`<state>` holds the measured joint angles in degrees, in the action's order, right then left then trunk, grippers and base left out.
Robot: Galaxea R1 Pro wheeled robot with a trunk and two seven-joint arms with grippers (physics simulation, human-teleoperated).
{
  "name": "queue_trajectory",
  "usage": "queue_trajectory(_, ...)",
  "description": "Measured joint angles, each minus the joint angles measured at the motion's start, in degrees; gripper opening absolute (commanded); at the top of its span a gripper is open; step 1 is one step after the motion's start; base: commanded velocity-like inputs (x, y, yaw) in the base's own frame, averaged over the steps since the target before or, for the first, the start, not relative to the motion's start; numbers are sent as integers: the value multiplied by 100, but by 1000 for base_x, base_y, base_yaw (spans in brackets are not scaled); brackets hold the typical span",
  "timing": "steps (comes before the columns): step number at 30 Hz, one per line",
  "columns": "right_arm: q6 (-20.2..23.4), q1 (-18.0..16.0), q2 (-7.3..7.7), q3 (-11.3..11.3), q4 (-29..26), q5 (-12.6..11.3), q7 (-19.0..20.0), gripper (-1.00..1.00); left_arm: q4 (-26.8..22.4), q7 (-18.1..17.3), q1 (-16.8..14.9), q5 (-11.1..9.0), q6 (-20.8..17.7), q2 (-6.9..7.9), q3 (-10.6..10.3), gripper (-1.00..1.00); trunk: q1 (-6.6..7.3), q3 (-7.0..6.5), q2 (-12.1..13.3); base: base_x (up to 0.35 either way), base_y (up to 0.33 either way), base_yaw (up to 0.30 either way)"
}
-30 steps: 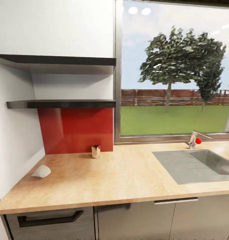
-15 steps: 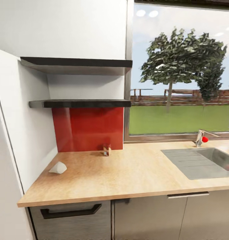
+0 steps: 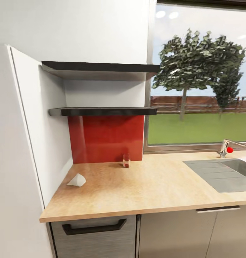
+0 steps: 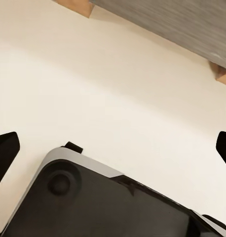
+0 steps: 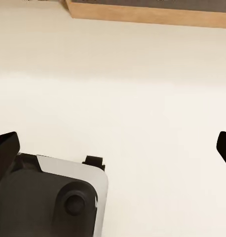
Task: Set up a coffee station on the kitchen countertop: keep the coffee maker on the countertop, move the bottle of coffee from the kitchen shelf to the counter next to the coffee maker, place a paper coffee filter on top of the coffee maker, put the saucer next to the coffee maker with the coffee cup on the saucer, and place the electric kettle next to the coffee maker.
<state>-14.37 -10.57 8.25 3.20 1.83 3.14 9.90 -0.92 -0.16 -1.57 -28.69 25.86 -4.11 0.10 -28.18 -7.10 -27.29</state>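
Head view: the kitchen counter (image 3: pixel 151 190) runs from the white side wall at left to the inset steel sink (image 3: pixel 226 173) at right, with a tap (image 3: pixel 226 148) behind the sink. The paper coffee filter (image 3: pixel 77 180) lies on its side on the counter near the left wall, not on any appliance. A small glass-like object with a reddish base (image 3: pixel 126 161), too small to identify, stands against the red backsplash (image 3: pixel 106 138). The lower kitchen shelf (image 3: pixel 101 111) and the upper shelf (image 3: pixel 101 67) carry nothing visible from this angle; the shelf tops are seen edge-on, so a low object there cannot be ruled out. Below the counter sits a drawer with a dark handle (image 3: pixel 94 228). Judgement: no item of the coffee station is assembled on this stretch of counter; every placement appears to remain outstanding, and the filter is the one task item within range here. Left wrist view: the left claw (image 4: pixel 113 148) hangs over pale floor, its dark fingertips (image 4: pixel 4 150) wide apart with nothing between them; the robot's grey-and-black base (image 4: pixel 108 202) lies below. Right wrist view: the right claw (image 5: pixel 113 145) is likewise spread wide and empty, fingertips (image 5: pixel 4 148) at the frame edges, above the same floor and the base's corner (image 5: pixel 54 197); a strip of wood-toned edging (image 5: pixel 147 15) runs beyond.
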Motion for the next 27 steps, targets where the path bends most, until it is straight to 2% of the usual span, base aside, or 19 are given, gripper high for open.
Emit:
queue_trajectory(8,-84,-1,-43,1,-12,15,-71,100,-8,0,0,-54,-63,77,33,100,0,0,0,-5,54,0)
queue_trajectory(16,-2,-1,-85,2,-16,31,-339,100,-9,-5,0,-44,-119,103,39,100,-2,0,1,-184,158,0)
queue_trajectory(18,98,-1,-162,5,-16,46,-499,100,-9,-6,0,-36,-129,104,35,100,-2,0,1,-242,222,0)
queue_trajectory(20,318,-1,-315,15,-16,55,-705,100,-9,-7,0,-26,-141,104,33,100,-2,0,1,-247,228,0)
queue_trajectory(26,716,-5,-525,12,-51,45,-865,100,-18,-8,0,-23,-272,105,32,100,-1,0,0,-128,132,0)
queue_trajectory(27,741,-8,-614,20,-83,54,-878,100,-21,-8,0,-28,-288,105,32,100,-1,0,0,-37,39,0)
